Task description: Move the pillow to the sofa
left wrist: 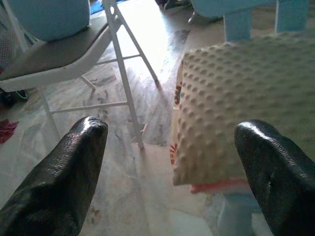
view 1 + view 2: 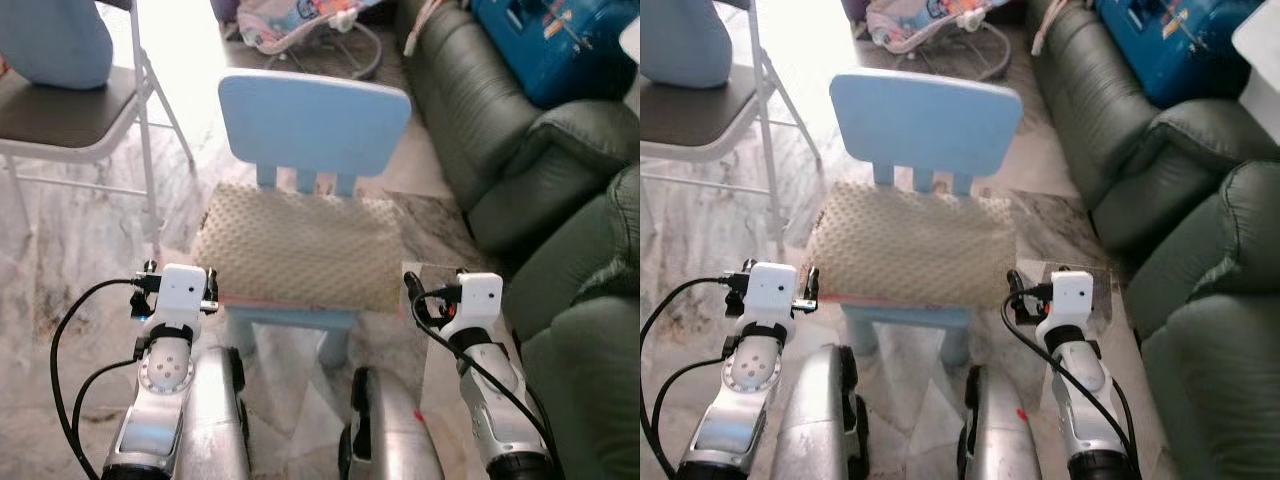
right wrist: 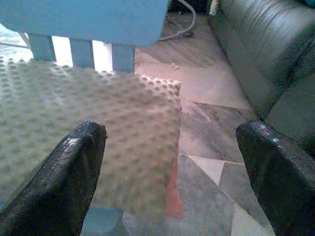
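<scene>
Between the wide-spread black fingers (image 1: 59, 177) of the left gripper (image 1: 172, 172) lies the near left corner of the beige dimpled pillow (image 2: 300, 250), with nothing held. Just right of that pillow, the right gripper (image 3: 172, 172) is equally wide open around its near right corner, fingers (image 3: 64, 182) apart from the fabric. Both grippers hover near the front edge of the small light-blue plastic chair (image 2: 315, 125), on whose seat the pillow rests flat. Further right stands the dark green leather sofa (image 2: 500, 130), with a blue bag (image 2: 555, 40) on it. At far left is a white folding chair (image 2: 80, 120) on the marbled floor (image 2: 60, 260).
</scene>
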Robot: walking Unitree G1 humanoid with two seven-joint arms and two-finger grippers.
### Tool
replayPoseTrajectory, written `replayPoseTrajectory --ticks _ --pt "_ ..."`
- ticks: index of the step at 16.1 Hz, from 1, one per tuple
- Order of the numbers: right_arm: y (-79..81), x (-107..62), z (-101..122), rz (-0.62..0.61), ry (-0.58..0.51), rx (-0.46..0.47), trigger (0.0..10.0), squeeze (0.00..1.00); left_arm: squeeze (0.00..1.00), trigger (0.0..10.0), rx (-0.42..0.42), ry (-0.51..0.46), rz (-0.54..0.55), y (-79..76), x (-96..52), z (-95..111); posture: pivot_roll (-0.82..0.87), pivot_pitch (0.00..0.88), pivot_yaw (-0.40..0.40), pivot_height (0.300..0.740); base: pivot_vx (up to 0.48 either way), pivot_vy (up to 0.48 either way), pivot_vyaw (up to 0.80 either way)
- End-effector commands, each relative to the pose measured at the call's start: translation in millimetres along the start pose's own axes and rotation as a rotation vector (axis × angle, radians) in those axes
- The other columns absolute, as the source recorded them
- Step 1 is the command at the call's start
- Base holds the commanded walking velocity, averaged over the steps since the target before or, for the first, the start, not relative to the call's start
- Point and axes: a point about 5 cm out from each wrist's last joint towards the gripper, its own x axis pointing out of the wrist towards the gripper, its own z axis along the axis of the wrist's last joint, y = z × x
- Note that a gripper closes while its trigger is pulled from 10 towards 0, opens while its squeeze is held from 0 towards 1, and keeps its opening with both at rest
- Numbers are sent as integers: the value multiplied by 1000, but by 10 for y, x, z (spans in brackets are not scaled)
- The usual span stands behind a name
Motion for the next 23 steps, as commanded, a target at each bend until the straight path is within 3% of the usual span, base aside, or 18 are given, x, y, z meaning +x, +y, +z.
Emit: replayPoseTrajectory --ticks 1,13,23 --pt "-29 -33 -39 -3 15 6 10000 0 0 10000 18 19 -4 -17 -31 -39 -28 172 -63 537 0 0 0" --pt "-24 -7 -35 11 14 12 10000 0 0 10000 19 11 11 46 -2 -25 -20 171 -68 537 0 0 0" --pt "-29 -8 -44 16 19 2 10000 0 0 10000 3 8 0 14 -6 -12 -27 178 -71 537 278 0 0"
